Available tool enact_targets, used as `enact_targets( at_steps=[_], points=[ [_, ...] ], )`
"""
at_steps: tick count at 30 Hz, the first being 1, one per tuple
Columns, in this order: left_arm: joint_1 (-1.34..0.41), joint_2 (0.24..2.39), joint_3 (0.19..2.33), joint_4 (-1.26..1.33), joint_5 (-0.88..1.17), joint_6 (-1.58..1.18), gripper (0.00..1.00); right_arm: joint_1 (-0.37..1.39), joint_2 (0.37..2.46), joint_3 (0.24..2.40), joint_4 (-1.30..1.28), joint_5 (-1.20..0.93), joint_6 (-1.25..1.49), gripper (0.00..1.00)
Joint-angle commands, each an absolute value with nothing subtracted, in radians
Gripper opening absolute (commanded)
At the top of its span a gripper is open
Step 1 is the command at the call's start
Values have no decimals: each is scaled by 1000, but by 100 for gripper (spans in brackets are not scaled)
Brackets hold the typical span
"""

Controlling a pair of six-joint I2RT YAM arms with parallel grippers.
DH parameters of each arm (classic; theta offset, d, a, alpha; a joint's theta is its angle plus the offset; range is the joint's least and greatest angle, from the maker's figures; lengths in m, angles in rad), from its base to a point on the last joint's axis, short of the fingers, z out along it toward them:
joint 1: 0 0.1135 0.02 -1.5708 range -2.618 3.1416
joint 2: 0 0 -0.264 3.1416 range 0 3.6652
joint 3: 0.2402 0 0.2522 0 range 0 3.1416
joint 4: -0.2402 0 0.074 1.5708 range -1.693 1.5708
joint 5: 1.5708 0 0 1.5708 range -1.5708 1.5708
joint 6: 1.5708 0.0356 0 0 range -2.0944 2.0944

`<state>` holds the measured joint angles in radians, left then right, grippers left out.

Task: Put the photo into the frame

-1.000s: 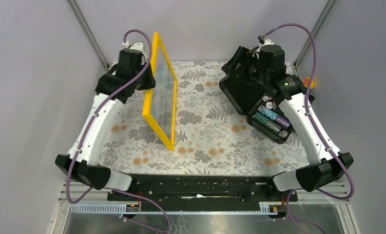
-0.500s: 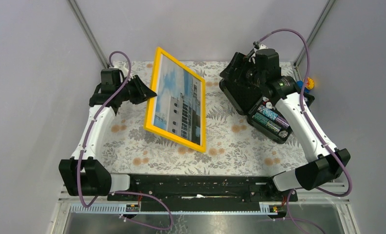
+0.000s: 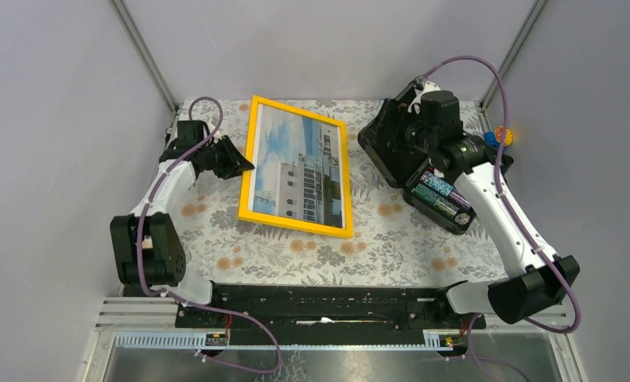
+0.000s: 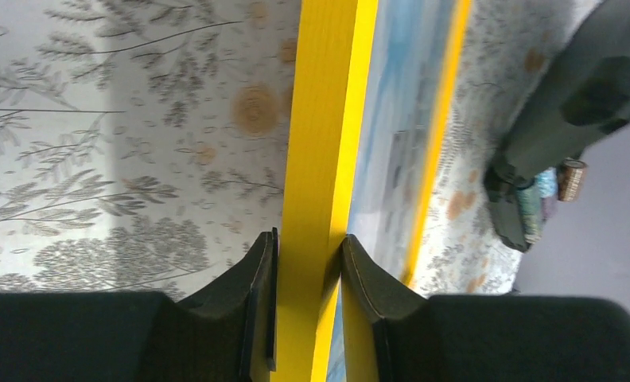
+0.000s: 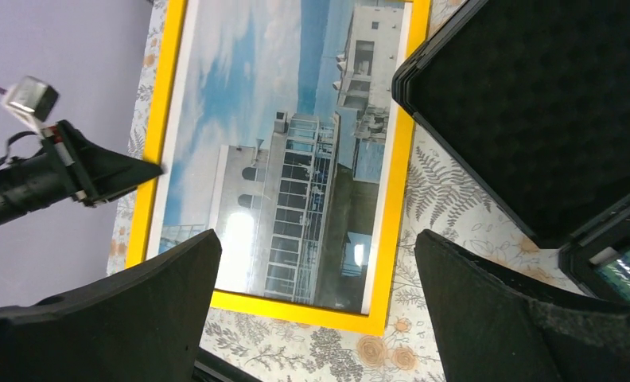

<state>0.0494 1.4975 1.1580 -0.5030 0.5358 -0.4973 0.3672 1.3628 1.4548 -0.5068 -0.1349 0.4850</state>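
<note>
Shows the photo (image 3: 300, 167) already seated inside the frame (image 3: 296, 227), picture side up, with a white border along the left and right sides only. Lies left of the middle of the flowered cloth (image 3: 391, 239), with the far rail close to the back of the table. Looks tilted, with the left rail held up.

Gleams in the right wrist view, so probably carries a glossy front sheet. Judged stiff, light and smooth-faced, and likely to crack or scratch if dropped on a corner. Best taken by a rail and never by the face. Best pinched at mid-rail for balance, not at a corner.

Clamps the left rail about halfway along with the left gripper (image 4: 308, 255), fingers closed onto the yellow wood, one on the picture side and the other on the back. Holds that rail well off the cloth between both fingers.

Holds the right gripper (image 5: 316, 239) up by the far end of a black case (image 3: 387, 151), fingers spread wide with nothing between them. Leaves that case just right of the frame and apart from it, lid open and foam-lined, with batteries (image 3: 443, 199) in the near half.

Seems close to done. Calls only for easing the rail down, letting go gently and backing the fingers out to the left without dragging the frame.
</note>
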Motion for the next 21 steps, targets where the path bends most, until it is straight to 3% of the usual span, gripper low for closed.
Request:
enact_targets(
  at_steps=[1, 12, 21],
  points=[
    [87, 1567, 1123, -576, 325, -409, 0, 362, 1262, 1438, -485, -75, 419, 100],
    [105, 1716, 1080, -522, 272, -445, 4, 362, 1214, 1456, -547, -50, 361, 100],
    [114, 1754, 1086, -528, 208, -466, 28, 362, 1096, 1486, -589, -18, 364, 100]
  ],
)
